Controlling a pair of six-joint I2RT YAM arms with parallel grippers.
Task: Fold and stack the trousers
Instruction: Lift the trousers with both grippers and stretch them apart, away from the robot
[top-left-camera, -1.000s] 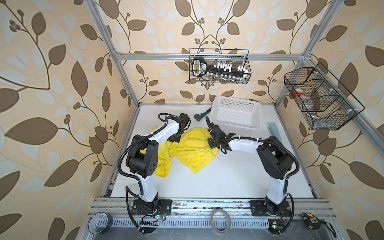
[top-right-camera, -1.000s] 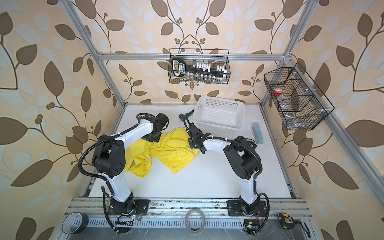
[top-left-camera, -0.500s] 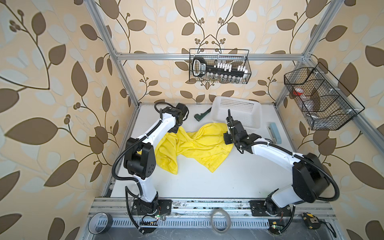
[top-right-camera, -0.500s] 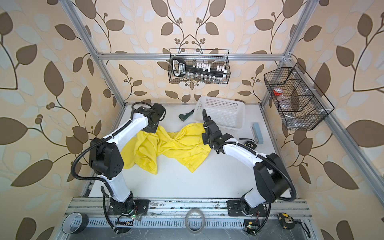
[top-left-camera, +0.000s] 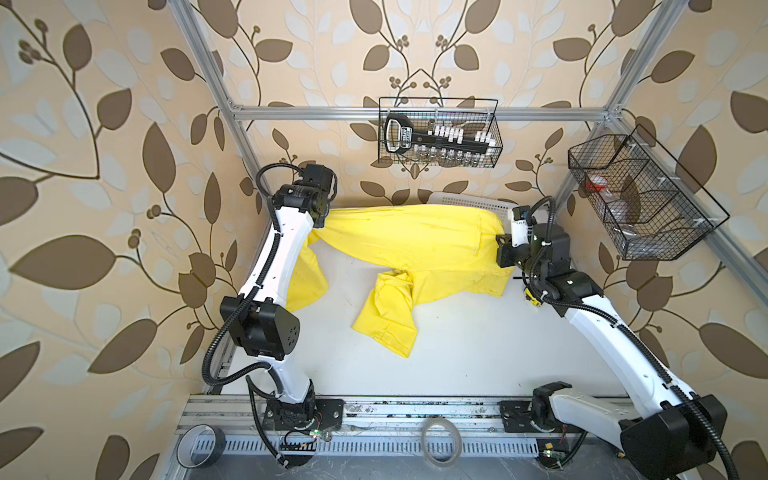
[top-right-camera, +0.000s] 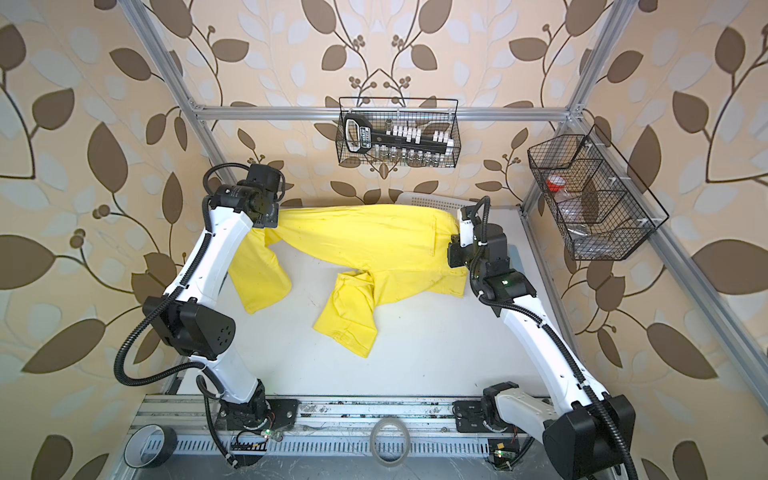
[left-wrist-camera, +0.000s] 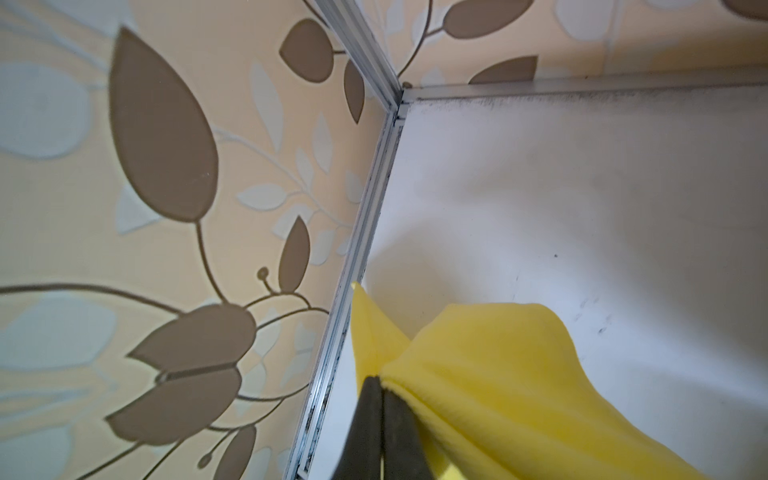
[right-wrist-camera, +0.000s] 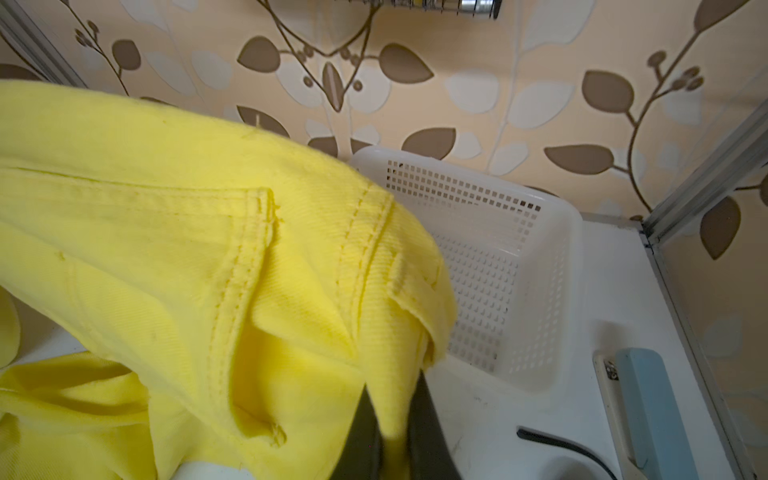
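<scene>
The bare white table (top-left-camera: 478, 353) lies nearest. Just beyond it the trousers (top-left-camera: 415, 241) trail down onto the surface in two places. A crumpled leg (top-left-camera: 388, 320), twisted on itself, sits near the middle, and a second leg (top-left-camera: 309, 278) drops beside the left arm.

Farther back, the rest of the cloth hangs stretched in the air between the arms. The left end effector (left-wrist-camera: 381, 388) is pinched together on a thin fold of yellow edge near the table's far left corner. The right end effector (right-wrist-camera: 395, 415) is clamped on the thick seamed waistband, with cloth bulging over it. Behind that grip stands the white basket (right-wrist-camera: 519, 257), partly hidden by the fabric in both top views.

The left pinch looks shallow, so more tension across the span could pull the fold free and drop that side. Laying the cloth down now would likely trap the twist in the crumpled leg under the fold. Any sag or drift backward could snag the fabric on the basket rim and drag the basket.
</scene>
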